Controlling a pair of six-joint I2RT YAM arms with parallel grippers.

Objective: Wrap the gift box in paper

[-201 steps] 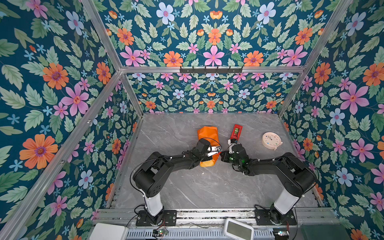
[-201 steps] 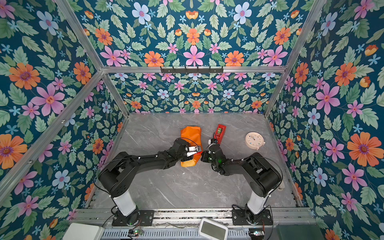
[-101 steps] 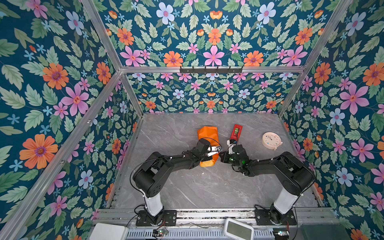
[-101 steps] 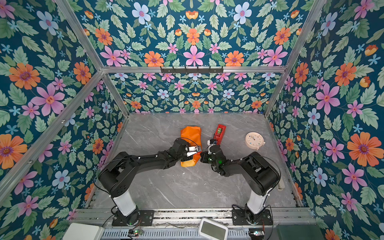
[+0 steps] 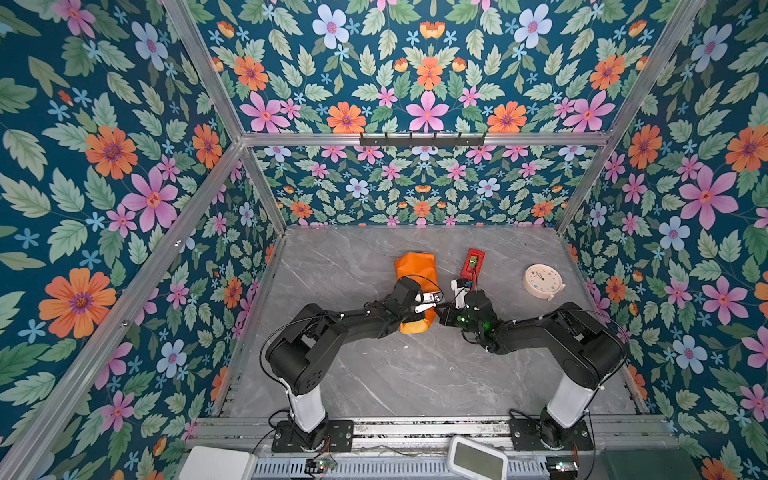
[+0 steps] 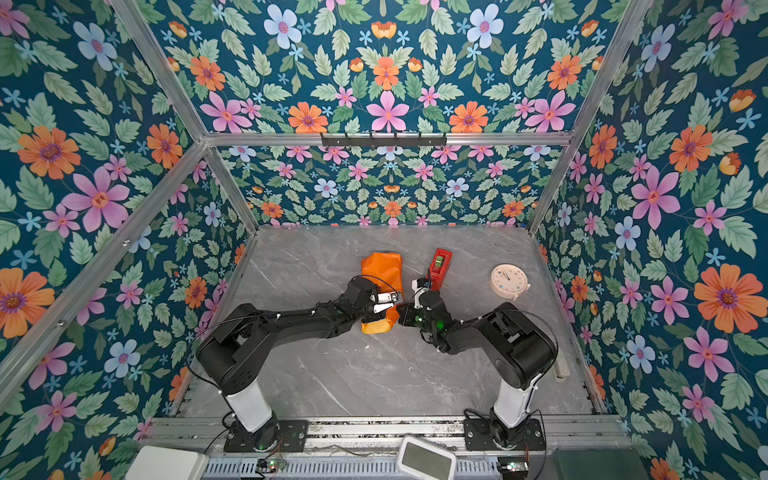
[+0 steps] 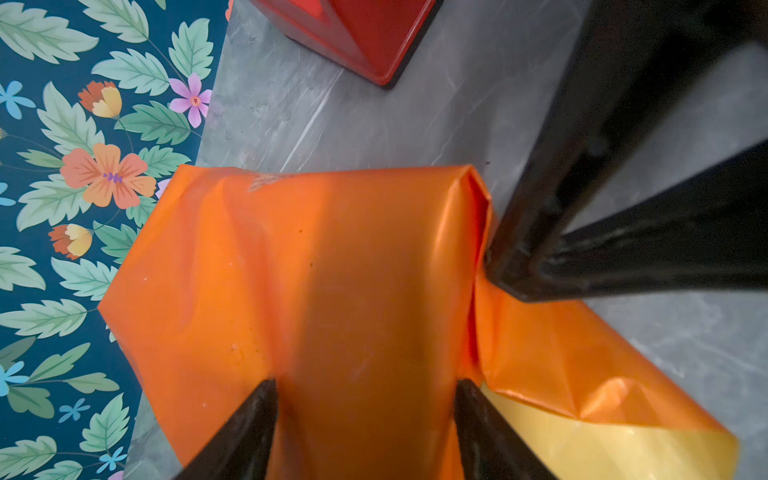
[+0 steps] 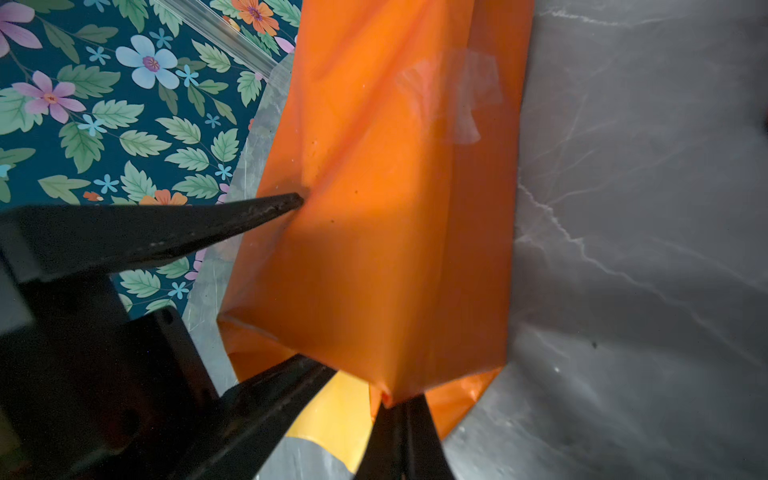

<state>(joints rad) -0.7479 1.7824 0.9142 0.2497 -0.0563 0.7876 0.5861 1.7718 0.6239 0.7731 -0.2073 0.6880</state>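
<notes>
The paper (image 5: pixel 415 272) (image 6: pixel 382 270) is folded orange side out into a long parcel on the grey table, and the gift box is hidden inside it. A clear tape piece (image 8: pixel 449 104) sticks on its top. A loose flap shows its yellow face (image 7: pixel 582 440) at the parcel's near end. My left gripper (image 5: pixel 430 302) (image 6: pixel 388 301) (image 7: pixel 363 386) is part shut, gripping the parcel between its fingers (image 8: pixel 270 208) near that end. My right gripper (image 5: pixel 441 309) (image 6: pixel 401 311) (image 8: pixel 399 401) is shut, and its tips (image 7: pixel 498 282) press against the fold at the parcel's near corner.
A red tape dispenser (image 5: pixel 471 266) (image 6: pixel 439 264) (image 7: pixel 365 37) stands just right of the parcel. A round cream clock (image 5: pixel 542 280) (image 6: pixel 509 280) lies farther right. Floral walls (image 5: pixel 257 257) close the table (image 5: pixel 395 374) in on three sides.
</notes>
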